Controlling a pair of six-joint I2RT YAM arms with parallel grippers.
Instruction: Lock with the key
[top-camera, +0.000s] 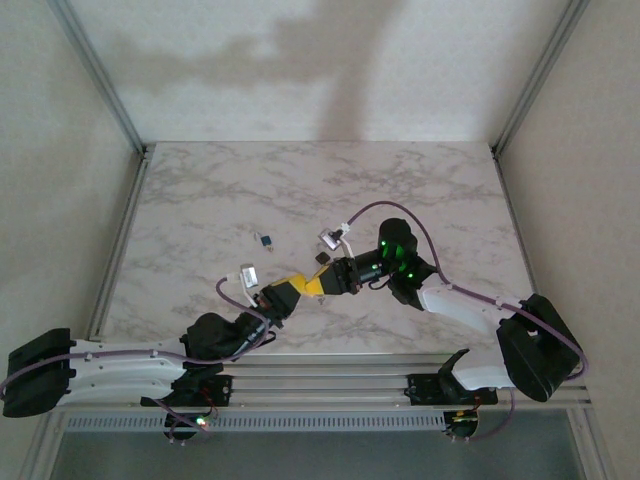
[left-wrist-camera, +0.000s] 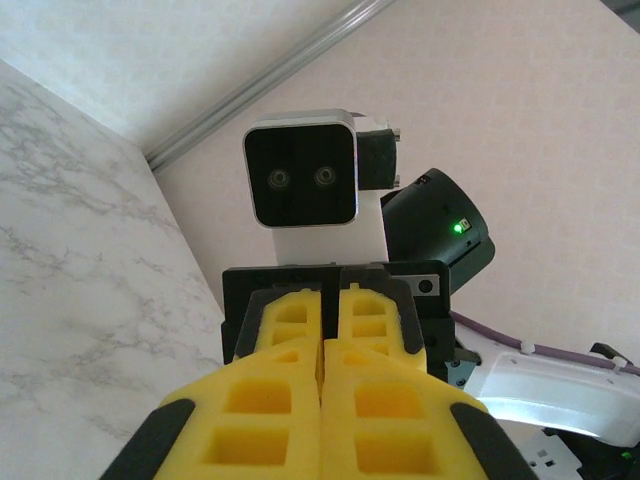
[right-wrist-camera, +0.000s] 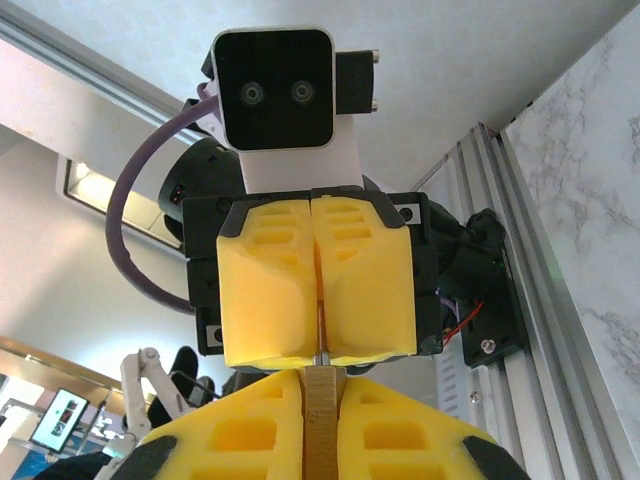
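Observation:
My two grippers meet tip to tip above the middle of the table. My right gripper (right-wrist-camera: 320, 385) (top-camera: 326, 282) is shut on a small brass-coloured padlock (right-wrist-camera: 320, 425), which stands upright between its yellow pads. My left gripper (right-wrist-camera: 319, 350) (top-camera: 311, 286) faces it, shut on the key (right-wrist-camera: 321, 354), a thin silvery sliver. The key's tip touches the padlock's end face. In the left wrist view my left gripper (left-wrist-camera: 322, 350) is pressed shut, the key is hidden between its pads, and the right gripper's fingers (left-wrist-camera: 295, 315) stand just beyond.
A small blue padlock (top-camera: 266, 240) and a small dark padlock (top-camera: 322, 258) lie on the marble table (top-camera: 200, 200) just behind the grippers. Aluminium frame rails (top-camera: 120, 250) run along the table's sides.

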